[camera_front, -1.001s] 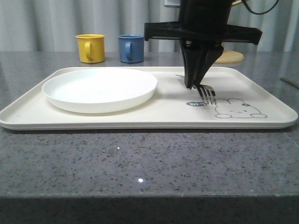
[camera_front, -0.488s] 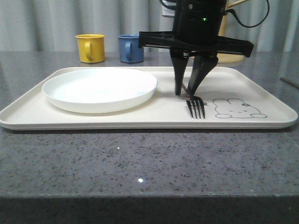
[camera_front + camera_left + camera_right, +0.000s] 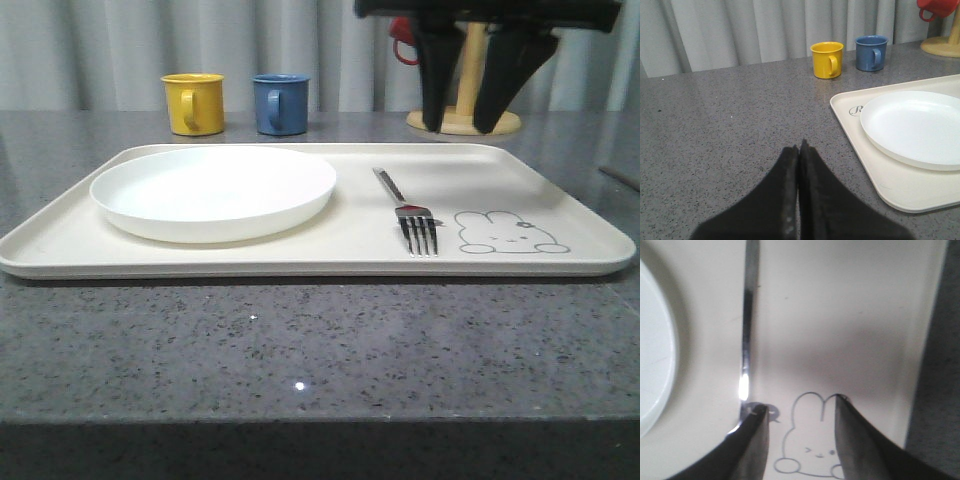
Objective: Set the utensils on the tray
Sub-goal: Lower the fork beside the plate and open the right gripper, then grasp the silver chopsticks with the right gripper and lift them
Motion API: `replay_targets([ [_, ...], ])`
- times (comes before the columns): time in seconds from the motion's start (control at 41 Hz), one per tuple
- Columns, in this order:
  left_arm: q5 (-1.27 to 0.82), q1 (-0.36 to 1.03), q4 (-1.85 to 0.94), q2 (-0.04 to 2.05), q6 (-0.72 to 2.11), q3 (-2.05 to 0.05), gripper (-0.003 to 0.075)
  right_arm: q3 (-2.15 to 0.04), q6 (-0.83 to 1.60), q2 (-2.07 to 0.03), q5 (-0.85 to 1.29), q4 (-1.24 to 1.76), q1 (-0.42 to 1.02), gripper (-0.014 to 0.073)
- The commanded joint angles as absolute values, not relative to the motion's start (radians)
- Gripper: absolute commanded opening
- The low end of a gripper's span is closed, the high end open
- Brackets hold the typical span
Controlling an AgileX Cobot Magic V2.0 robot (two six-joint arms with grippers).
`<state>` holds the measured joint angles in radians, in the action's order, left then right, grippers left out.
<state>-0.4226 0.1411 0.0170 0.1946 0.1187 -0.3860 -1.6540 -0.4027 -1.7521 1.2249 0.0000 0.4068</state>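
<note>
Front view: low, near desk [image 3: 300,350] level, facing forward across the tray [image 3: 560,200] from close by. Left wrist view: behind the left claw [image 3: 799,150], looking over bare desk, tray corner beyond its tips. Right wrist view: steeply down, close above the tray. Shared by all: tray and plate [image 3: 213,190]; fork [image 3: 408,210] shared by front and right wrist.

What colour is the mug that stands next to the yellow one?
Blue. The blue mug stands beside the yellow mug behind the tray, clearest in the front view.
</note>
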Motion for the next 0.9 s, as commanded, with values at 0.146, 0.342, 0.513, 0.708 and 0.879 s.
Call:
replay_targets([
  [0.146,-0.339,0.142,0.008,0.207,0.112,-0.415,-0.0018,-1.659,-0.265,-1.649,1.295,-0.033,0.271,0.0351],
  [0.342,-0.339,0.142,0.008,0.207,0.112,-0.415,-0.0018,-1.516,-0.195,-1.609,1.241,-0.033,0.104,0.0351],
  [0.513,-0.339,0.142,0.008,0.207,0.112,-0.415,-0.0018,-1.39,-0.131,-1.6,1.16,-0.031,-0.007,0.0351],
  [0.708,-0.339,0.142,0.008,0.207,0.112,-0.415,-0.0018,-1.345,-0.098,-1.629,1.103,-0.014,-0.034,0.0351],
  [0.879,-0.339,0.142,0.008,0.207,0.112,-0.415,-0.0018,-1.345,-0.093,-1.673,1.086,0.005,-0.034,0.0351],
])
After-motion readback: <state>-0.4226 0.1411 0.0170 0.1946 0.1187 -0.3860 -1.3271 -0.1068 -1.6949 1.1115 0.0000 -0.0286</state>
